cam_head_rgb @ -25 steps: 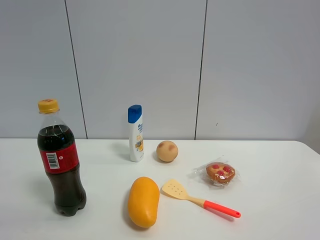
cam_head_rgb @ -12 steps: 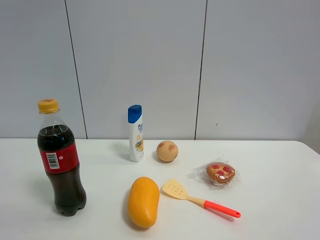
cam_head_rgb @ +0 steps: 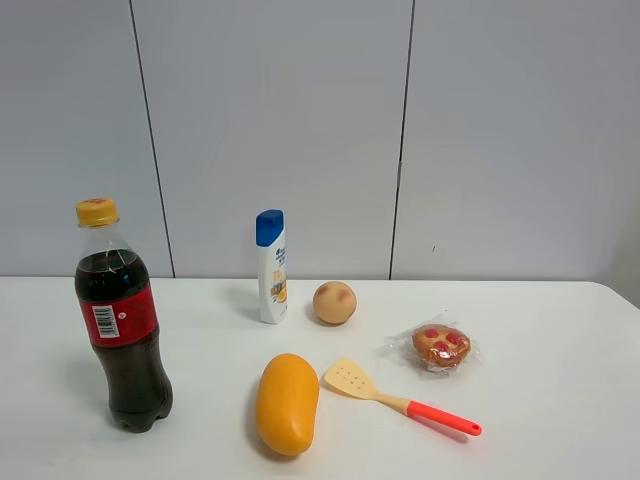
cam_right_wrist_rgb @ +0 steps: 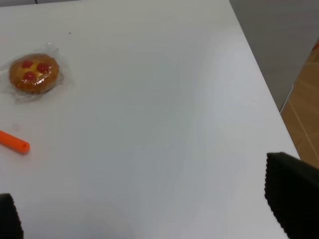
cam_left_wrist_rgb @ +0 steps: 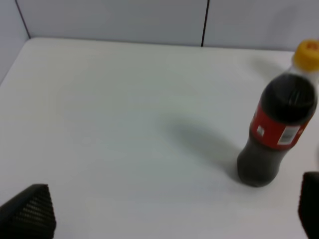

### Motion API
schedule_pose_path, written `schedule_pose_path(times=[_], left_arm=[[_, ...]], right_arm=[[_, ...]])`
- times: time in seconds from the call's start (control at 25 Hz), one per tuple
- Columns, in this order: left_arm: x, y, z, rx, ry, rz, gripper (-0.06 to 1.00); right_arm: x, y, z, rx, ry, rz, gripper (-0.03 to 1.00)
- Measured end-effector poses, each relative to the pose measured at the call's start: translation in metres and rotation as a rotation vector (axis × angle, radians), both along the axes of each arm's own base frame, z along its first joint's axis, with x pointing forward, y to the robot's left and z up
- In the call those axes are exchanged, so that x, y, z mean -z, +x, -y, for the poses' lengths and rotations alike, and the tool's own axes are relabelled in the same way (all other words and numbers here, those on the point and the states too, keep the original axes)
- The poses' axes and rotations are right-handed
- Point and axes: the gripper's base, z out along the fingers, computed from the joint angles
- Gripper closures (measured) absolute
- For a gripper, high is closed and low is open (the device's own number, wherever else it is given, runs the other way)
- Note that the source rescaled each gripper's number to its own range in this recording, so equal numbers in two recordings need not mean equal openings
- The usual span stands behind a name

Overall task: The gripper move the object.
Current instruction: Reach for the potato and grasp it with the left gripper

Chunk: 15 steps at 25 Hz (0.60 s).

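1. The small round tan-orange peach-like ball with a reddish blush point(cam_head_rgb: 334, 302) rests on the white bench point(cam_head_rgb: 560, 400). It sits toward the back, near the grey panelled wall point(cam_head_rgb: 270, 120), and no gripper touches it.
2. Just to its left in the exterior view stands an upright white shampoo bottle with a blue cap point(cam_head_rgb: 271, 267). The bottle and the peach-like ball are close together but not touching.
3. In front of the peach-like ball, nearer the camera, lies an elongated orange-yellow mango point(cam_head_rgb: 287, 403).
4. Beside the mango lies a pale yellow slotted spatula with an orange-red handle point(cam_head_rgb: 395, 398). Its blade is near the mango and its handle points away to the right.
5. A round pastry with red spots in a clear wrapper point(cam_head_rgb: 440, 344) lies to the right of the peach-like ball, apart from it and just behind the spatula's handle.
6. A plastic cola bottle with dark drink, a red label and a yellow cap point(cam_head_rgb: 122, 330) stands upright at the left of the bench, well apart from the peach-like ball.
7. The left gripper point(cam_left_wrist_rgb: 169, 211) shows as two black textured fingertips at opposite edges of its wrist view. They are spread wide with only bare bench between them, so it holds nothing. The cola bottle stands ahead of it, off toward one finger.
8. The right gripper point(cam_right_wrist_rgb: 149, 204) is likewise spread wide and holds nothing. It hangs over the bench near the bench's edge, with the wrapped pastry and the end of the spatula's handle ahead of it.
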Motion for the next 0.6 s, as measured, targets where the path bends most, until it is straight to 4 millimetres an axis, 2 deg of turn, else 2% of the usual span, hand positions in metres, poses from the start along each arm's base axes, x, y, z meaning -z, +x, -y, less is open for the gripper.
schedule_pose_path(times=[0.16, 0.24, 0.44, 0.6], left_arm=[[-0.034, 0.035, -0.002, 0.045, 0.041, -0.045, -0.06], [-0.043, 0.055, -0.002, 0.073, 0.049, -0.051, -0.06], [-0.044, 0.111, -0.003, 0.116, -0.021, -0.067, -0.06], [-0.036, 0.144, 0.003, 0.162, -0.050, -0.090, -0.06]], right_arm=[[0.000, 0.000, 0.000, 0.000, 0.000, 0.000, -0.03], [0.000, 0.000, 0.000, 0.000, 0.000, 0.000, -0.03], [0.000, 0.000, 0.000, 0.000, 0.000, 0.000, -0.03], [0.000, 0.000, 0.000, 0.000, 0.000, 0.000, -0.03]])
